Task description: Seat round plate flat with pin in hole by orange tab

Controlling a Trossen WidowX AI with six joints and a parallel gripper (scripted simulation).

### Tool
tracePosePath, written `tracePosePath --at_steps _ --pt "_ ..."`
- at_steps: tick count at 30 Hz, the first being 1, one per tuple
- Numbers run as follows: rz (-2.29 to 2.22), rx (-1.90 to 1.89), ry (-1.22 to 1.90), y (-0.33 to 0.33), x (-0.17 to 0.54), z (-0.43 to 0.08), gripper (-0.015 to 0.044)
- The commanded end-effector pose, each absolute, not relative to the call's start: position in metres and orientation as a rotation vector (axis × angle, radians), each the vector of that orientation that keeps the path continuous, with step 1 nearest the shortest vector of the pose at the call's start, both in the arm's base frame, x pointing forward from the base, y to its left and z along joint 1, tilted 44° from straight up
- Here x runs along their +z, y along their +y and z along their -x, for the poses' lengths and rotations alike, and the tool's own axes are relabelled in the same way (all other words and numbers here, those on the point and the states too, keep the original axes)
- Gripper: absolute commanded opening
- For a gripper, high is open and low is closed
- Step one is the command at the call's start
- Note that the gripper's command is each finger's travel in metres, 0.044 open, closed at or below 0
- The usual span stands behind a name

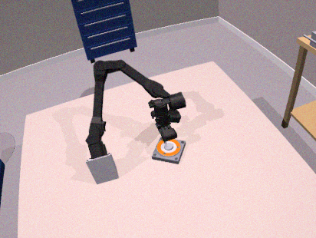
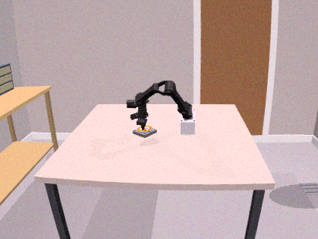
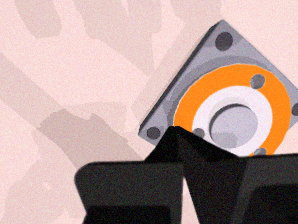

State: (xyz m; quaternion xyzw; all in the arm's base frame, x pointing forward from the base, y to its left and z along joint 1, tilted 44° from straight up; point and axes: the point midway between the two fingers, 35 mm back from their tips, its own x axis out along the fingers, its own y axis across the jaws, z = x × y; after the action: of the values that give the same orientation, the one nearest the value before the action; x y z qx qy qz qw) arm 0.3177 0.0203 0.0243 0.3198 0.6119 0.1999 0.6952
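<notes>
Tool (image 3: 176, 134), fingers fully closed and holding nothing, poised directly over the near rim of the orange plate (image 3: 200, 94) on the base (image 3: 235, 47).

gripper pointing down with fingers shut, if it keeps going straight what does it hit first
Most likely the orange plate, at its near edge beside the post. The shut gripper hangs tip-down right over that rim. How much gap remains, or whether it already touches, is unclear.
</notes>
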Motion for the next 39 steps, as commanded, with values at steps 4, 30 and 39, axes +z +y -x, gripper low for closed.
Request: tracePosePath --at_steps 4,30,39 --pt "-0.721 0.441 1.38 0.022 0.021 -0.308 0.0" --pt "-0.721 0.44 1.382 0.02 0.016 -0.285 0.0" --pt "-0.721 0.44 1.382 0.019 0.013 -0.281 0.0"
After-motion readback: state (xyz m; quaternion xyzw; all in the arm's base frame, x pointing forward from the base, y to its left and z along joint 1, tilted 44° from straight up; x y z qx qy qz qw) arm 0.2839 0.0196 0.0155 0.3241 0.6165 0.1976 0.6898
